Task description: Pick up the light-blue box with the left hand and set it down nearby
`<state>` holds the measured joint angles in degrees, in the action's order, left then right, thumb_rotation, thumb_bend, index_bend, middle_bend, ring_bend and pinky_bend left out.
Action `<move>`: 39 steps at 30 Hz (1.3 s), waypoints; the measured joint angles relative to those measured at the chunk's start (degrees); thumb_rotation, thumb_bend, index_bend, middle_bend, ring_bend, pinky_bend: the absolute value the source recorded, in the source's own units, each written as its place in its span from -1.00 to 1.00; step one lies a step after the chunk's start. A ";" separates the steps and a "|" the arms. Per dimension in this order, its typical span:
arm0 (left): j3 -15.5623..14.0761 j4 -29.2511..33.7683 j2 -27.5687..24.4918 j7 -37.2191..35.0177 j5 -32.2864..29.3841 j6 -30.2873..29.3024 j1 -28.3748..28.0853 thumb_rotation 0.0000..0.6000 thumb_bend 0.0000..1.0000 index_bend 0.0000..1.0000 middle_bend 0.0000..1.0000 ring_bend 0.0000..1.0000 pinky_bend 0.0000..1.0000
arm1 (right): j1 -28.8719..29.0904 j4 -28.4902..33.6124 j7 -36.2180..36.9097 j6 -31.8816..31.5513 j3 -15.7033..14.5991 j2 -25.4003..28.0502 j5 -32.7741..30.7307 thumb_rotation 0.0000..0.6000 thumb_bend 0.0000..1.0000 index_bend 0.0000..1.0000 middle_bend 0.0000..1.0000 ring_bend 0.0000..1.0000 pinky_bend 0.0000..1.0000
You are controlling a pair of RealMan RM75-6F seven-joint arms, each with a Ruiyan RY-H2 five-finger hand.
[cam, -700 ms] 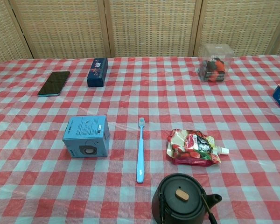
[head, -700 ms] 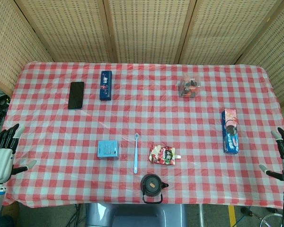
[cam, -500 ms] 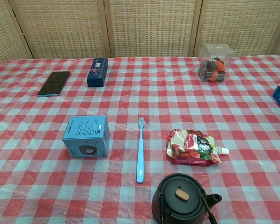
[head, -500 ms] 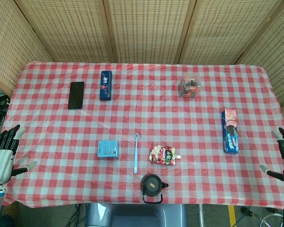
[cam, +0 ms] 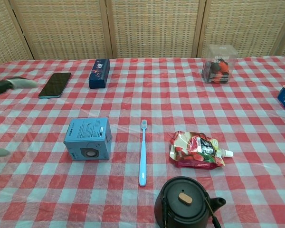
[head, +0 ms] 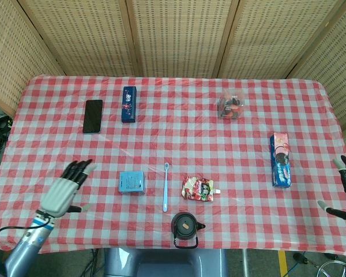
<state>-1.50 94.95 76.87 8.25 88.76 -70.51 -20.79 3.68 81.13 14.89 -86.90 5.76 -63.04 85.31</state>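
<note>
One light-blue box [head: 131, 182] is sitting lower left of centre; the left hand [head: 63, 189], fingers [head: 79, 169] spread and empty, is hovering left of it, apart.

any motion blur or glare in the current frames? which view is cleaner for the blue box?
Head view: even lighting, soft shadows, left hand only slightly soft, light-blue box small. Chest view: box sharp and large, its print visible; only the left hand's fingertips show at the left edge, smeared by motion blur. No strong glare in either.
</note>
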 measured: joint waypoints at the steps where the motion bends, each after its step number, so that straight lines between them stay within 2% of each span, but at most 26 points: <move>1: 0.46 -0.16 1.27 0.87 -0.49 1.74 -1.03 1.00 -1.00 -1.00 -1.00 -1.00 -0.95 | 0.05 -0.12 0.01 0.20 0.03 -0.05 -0.17 1.00 -1.00 -1.00 -1.00 -1.00 -1.00; 4: 2.36 -1.17 5.64 3.97 -3.03 6.54 -4.26 1.00 -1.00 -1.00 -1.00 -0.98 -0.83 | 0.15 -0.37 -0.01 0.57 0.08 -0.18 -0.44 1.00 -1.00 -1.00 -1.00 -1.00 -1.00; 8: 5.17 -4.04 10.97 6.83 -6.95 10.78 -7.60 1.00 -1.00 -0.94 -0.98 -0.80 -0.60 | 0.37 -0.89 -0.15 1.42 0.11 -0.46 -0.95 1.00 -1.00 -1.00 -1.00 -1.00 -1.00; 14: 9.33 -9.08 18.12 10.15 -11.58 12.53 -11.11 1.00 -1.00 -0.35 -0.56 -0.38 -0.20 | 0.73 -1.58 -0.26 2.50 0.26 -0.88 -1.70 1.00 -1.00 -1.00 -1.00 -1.00 -1.00; 16: 9.98 -10.31 19.35 11.11 -13.06 12.79 -11.69 1.00 -1.00 -0.15 -0.40 -0.24 -0.08 | 0.85 -1.77 -0.36 2.84 0.29 -0.99 -1.88 1.00 -1.00 -1.00 -1.00 -1.00 -1.00; 20: 10.76 -12.43 20.79 12.32 -15.21 12.57 -12.34 1.00 -1.00 0.11 -0.18 -0.05 0.06 | 1.08 -2.19 -0.61 3.52 0.40 -1.27 -2.41 1.00 -1.00 -1.00 -1.00 -1.00 -1.00; 25: 10.82 -10.64 18.24 8.98 -14.50 12.00 -12.14 1.00 -0.99 0.17 -0.13 -0.01 0.09 | 1.23 -2.29 -1.01 3.89 0.37 -1.46 -2.51 1.00 -1.00 -1.00 -1.00 -1.00 -1.00; 31: 11.17 -5.61 10.02 0.70 -13.46 14.48 -12.50 1.00 -0.99 0.16 -0.13 -0.01 0.09 | 1.42 -1.97 -1.96 4.08 0.25 -1.65 -2.32 1.00 -1.00 -1.00 -1.00 -1.00 -1.00; 35: 11.86 -2.48 3.17 -6.46 -13.18 20.18 -14.20 1.00 -0.99 0.15 -0.13 -0.01 0.09 | 1.58 -1.71 -2.74 4.24 0.20 -1.82 -2.24 1.00 -1.00 -1.00 -1.00 -1.00 -1.00; 39: 13.26 -0.58 -3.51 -14.81 -13.62 30.01 -17.84 1.00 -0.99 0.14 -0.13 -0.01 0.07 | 1.82 -1.51 -3.64 4.62 0.20 -2.02 -2.36 1.00 -1.00 -1.00 -1.00 -1.00 -1.00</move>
<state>11.76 94.38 73.36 -6.57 75.14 -40.51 -38.63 5.50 79.62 11.25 -82.28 5.95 -65.05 82.95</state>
